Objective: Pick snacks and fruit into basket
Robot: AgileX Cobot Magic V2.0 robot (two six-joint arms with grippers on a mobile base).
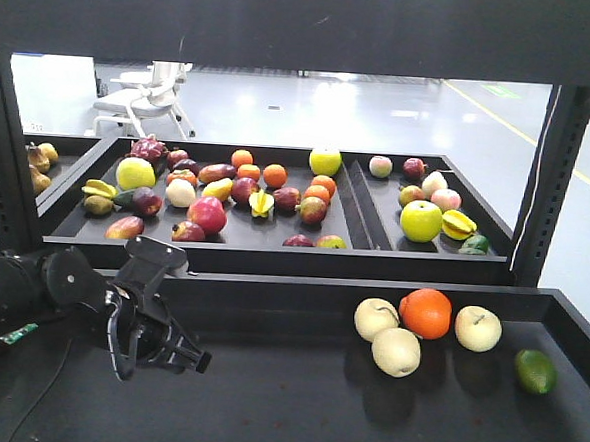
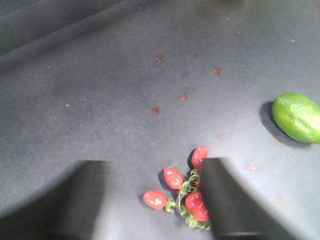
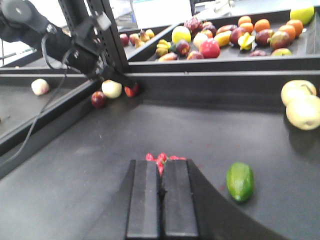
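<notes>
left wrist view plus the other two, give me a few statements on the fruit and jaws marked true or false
1. The left gripper has its jaws open, with the red bunch near one finger. True.
2. The right gripper holds the green fruit in its jaws. False: the jaws are shut on nothing, and the green fruit lies loose off to the side.
3. The orange sits among pale apples. True.
4. A basket stands right beside the red bunch. False: no basket shows in any view.
</notes>
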